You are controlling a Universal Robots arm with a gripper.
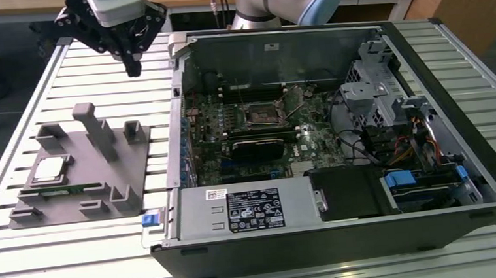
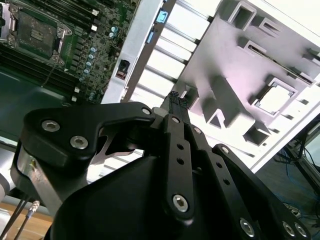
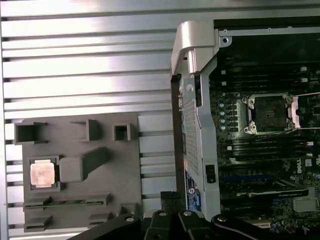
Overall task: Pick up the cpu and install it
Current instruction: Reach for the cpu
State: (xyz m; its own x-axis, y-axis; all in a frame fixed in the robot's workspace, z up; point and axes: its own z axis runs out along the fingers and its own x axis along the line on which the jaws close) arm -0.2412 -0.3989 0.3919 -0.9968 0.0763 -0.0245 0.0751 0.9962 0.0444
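Observation:
The cpu (image 1: 49, 169) (image 2: 274, 100) (image 3: 41, 173), a small square chip with a shiny top, lies in a recess of the grey holder (image 1: 85, 178) (image 2: 210, 60) (image 3: 125, 170) on the table, at the exterior view's left. My gripper (image 1: 132, 67) (image 2: 175, 100) (image 3: 172, 197) hangs well above the table behind the holder, beside the case's back corner, far from the cpu. Its fingers are shut together with nothing between them. The silver-framed socket (image 1: 262, 114) (image 2: 35, 32) (image 3: 268, 114) on the green motherboard stands open inside the case.
The open computer case (image 1: 268, 52) lies on its side on the slatted metal table (image 1: 107, 254). A green memory stick (image 1: 63, 189) (image 3: 65, 202) rests in a holder slot near the cpu. Upright posts (image 1: 99, 133) rise from the holder. Drive cages and cables fill the case's right part.

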